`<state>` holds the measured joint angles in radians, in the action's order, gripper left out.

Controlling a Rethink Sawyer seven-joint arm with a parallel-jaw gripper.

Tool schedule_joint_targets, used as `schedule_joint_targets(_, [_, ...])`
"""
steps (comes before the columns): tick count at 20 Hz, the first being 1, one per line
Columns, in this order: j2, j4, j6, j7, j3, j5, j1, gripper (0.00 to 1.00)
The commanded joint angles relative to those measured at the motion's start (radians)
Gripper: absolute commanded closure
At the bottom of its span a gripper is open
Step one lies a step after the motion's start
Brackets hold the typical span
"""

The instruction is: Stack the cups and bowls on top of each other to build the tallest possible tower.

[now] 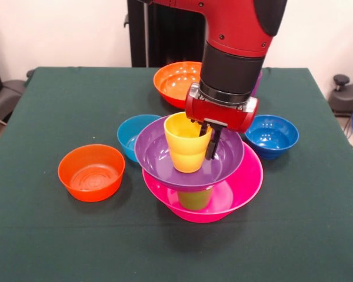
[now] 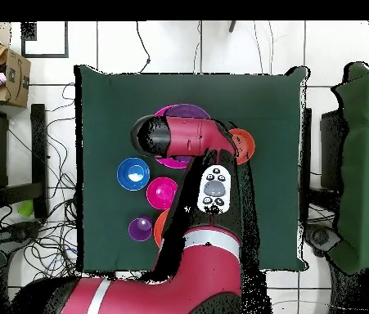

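1. The desk carries the tower at its middle, with spare bowls around it: a big orange bowl at the far side, a small orange bowl to the picture's left, a light blue bowl just behind the tower and a dark blue bowl to its right.
2. The tower is built on the big pink bowl, with a lime green cup standing in it and the big purple bowl resting on that cup.
3. The yellow cup stands upright in the purple bowl, a little off its centre.
4. The gripper is closed on the yellow cup's rim, one finger inside and one outside the wall.
5. My judgement: the step in hand is setting this cup down. It should sit flat and close to the bowl's centre, directly above the green cup, since the purple bowl balances on a narrow support.
6. The release should be gentle and only slightly wide, followed by a straight lift, so the outer finger does not drag the rim and tip the bowl.
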<state>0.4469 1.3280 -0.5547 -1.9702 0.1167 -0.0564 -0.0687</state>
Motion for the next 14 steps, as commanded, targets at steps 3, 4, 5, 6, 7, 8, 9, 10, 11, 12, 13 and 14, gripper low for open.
schedule_joint_targets(3, [-0.015,0.054,0.034,-0.01,-0.047,-0.077,0.007,1.0])
schedule_joint_targets(4, [-0.015,0.054,0.032,-0.01,-0.047,-0.077,0.007,1.0])
schedule_joint_targets(5, [-0.014,0.055,0.031,-0.01,-0.047,-0.077,0.007,1.0])
schedule_joint_targets(6, [-0.014,0.055,0.028,-0.009,-0.048,-0.076,0.008,1.0])
schedule_joint_targets(7, [-0.015,0.055,0.029,-0.01,-0.047,-0.076,0.008,1.0])
schedule_joint_targets(8, [-0.015,0.054,0.029,-0.01,-0.047,-0.076,0.008,1.0])
schedule_joint_targets(9, [-0.016,0.055,0.029,-0.011,-0.047,-0.076,0.009,1.0])
schedule_joint_targets(10, [-0.016,0.055,0.029,-0.012,-0.047,-0.076,0.01,1.0])
schedule_joint_targets(11, [-0.016,0.053,0.029,-0.012,-0.047,-0.075,0.01,1.0])
schedule_joint_targets(12, [-0.016,0.052,0.031,-0.012,-0.046,-0.077,0.011,1.0])
schedule_joint_targets(13, [-0.017,0.05,0.03,-0.011,-0.046,-0.077,0.011,1.0])
schedule_joint_targets(14, [-0.017,0.05,0.031,-0.011,-0.045,-0.077,0.012,1.0])
